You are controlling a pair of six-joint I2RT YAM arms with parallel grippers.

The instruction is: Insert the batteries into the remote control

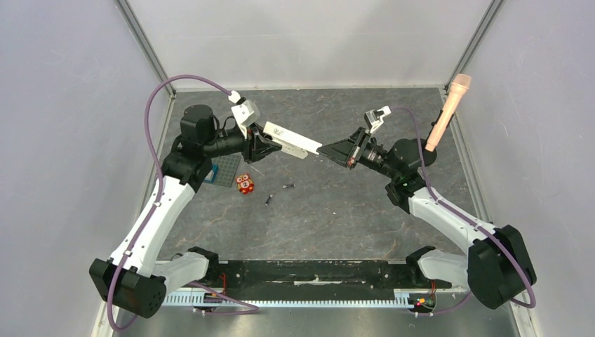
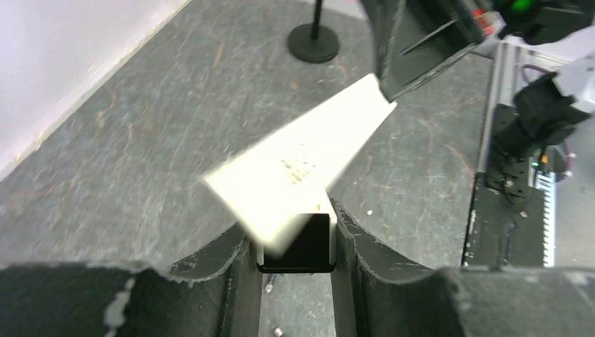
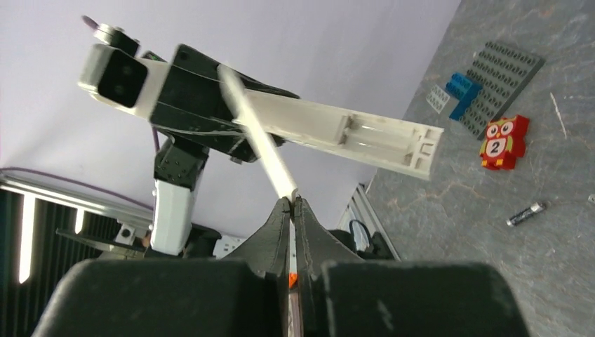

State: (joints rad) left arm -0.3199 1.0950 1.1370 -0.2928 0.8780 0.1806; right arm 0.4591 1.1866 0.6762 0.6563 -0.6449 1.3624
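Remote control (image 1: 291, 142): slim white bar, battery slot open and looking empty, up in the air left of centre. I'd guess light, stiff, slick plastic, so grip the long edges. My left pincer (image 2: 295, 242) is clamped on its dark end. My right pincer (image 3: 291, 203) is pinched tight on a thin white strip (image 3: 256, 133), probably the lid. The batteries (image 1: 288, 186) (image 1: 269, 199) lie on the table (image 1: 351, 210), nearer.

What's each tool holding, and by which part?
Left tool grips the remote control by one end. Right tool pinches what looks like its thin white battery cover at the tip.
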